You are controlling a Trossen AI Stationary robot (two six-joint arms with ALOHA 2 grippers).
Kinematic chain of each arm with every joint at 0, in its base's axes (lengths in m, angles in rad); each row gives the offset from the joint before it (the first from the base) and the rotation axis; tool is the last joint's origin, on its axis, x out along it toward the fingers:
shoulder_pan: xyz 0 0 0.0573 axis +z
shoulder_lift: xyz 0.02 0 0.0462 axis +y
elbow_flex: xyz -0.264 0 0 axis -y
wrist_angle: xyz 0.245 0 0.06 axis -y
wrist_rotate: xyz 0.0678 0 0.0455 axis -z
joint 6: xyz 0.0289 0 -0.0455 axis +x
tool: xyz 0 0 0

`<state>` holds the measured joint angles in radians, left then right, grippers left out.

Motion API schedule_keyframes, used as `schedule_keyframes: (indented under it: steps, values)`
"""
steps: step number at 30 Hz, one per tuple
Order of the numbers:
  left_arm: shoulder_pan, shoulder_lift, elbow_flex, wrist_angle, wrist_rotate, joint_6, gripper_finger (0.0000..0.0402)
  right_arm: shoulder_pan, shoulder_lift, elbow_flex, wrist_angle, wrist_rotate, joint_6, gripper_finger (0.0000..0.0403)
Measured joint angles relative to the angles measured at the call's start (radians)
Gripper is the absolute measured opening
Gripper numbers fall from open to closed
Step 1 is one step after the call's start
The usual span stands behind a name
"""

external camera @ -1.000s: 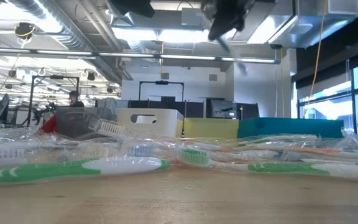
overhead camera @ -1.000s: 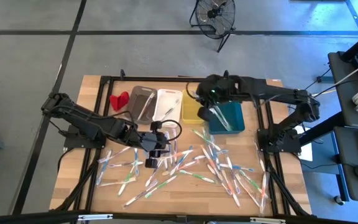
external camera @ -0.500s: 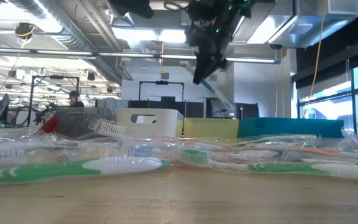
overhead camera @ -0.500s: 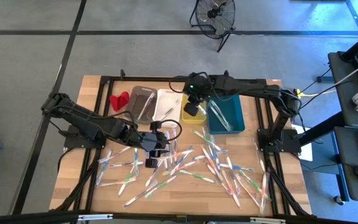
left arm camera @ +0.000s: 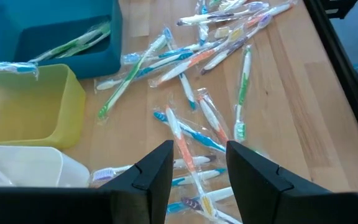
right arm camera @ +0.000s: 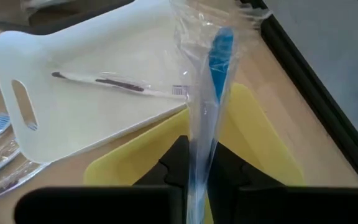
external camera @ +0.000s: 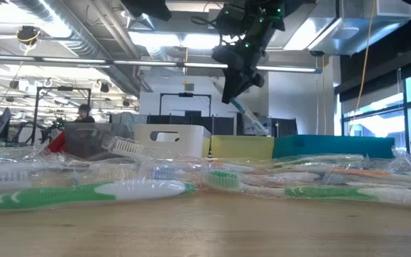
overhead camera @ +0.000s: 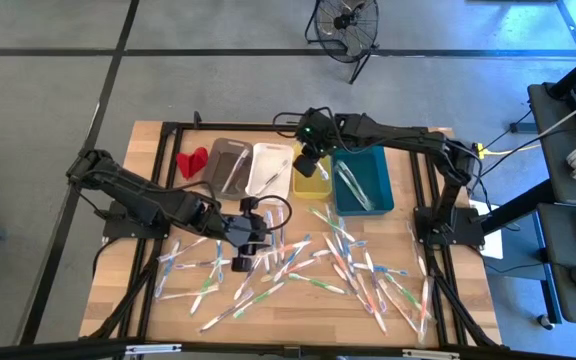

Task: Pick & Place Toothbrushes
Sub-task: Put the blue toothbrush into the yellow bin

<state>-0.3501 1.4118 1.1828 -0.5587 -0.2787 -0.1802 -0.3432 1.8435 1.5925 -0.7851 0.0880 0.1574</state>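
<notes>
1. The right end effector (overhead camera: 311, 164) is held above the far row of bins, over the yellow bin (overhead camera: 310, 185), with its fingers (right arm camera: 176, 165) pressed together on a wrapped blue toothbrush (right arm camera: 211, 93).

2. In the right wrist view, the held toothbrush is seen to run straight out from between the fingers, along the end effector's own line. Its blue head is carried at the far tip, inside clear wrapping.

3. The yellow bin (right arm camera: 253, 143) lies directly beneath the held toothbrush, and the white bin (right arm camera: 92, 106) is just beside it, with 1 dark-handled toothbrush (right arm camera: 104, 83) already inside. In the low view, the toothbrush (external camera: 247, 117) hangs slanted down from the end effector (external camera: 235, 71), its lower end at about the level of the bin rims.

4. The next move is judged to turn on this relation: the toothbrush is above the yellow bin, so a release or a short descent would likely drop it there. Because it hangs slanted, its lower end would meet the bin first.

5. The left end effector (overhead camera: 251, 225) is held high over the scattered pile of toothbrushes (overhead camera: 318, 265) on the surface (overhead camera: 158, 140), with its fingers (left arm camera: 157, 171) spread and nothing between them.

6. In the left wrist view, several wrapped toothbrushes (left arm camera: 194, 134) lie ahead of those spread fingers, at mixed angles. The left arm is clearly the nearer one to the pile.
</notes>
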Motion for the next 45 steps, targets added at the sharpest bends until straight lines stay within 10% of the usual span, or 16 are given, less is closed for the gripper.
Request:
schedule_keyframes:
  steps: [39,45]
  values:
    - [-0.068,0.0,0.0,-0.022,-0.086,-0.035,0.0143,-0.015,0.19,0.0,-0.012,-0.037,0.067,0.0025]
    - [-0.068,0.0,0.0,-0.022,-0.086,-0.043,0.0143,-0.016,0.199,-0.001,-0.025,-0.052,0.066,0.0096]
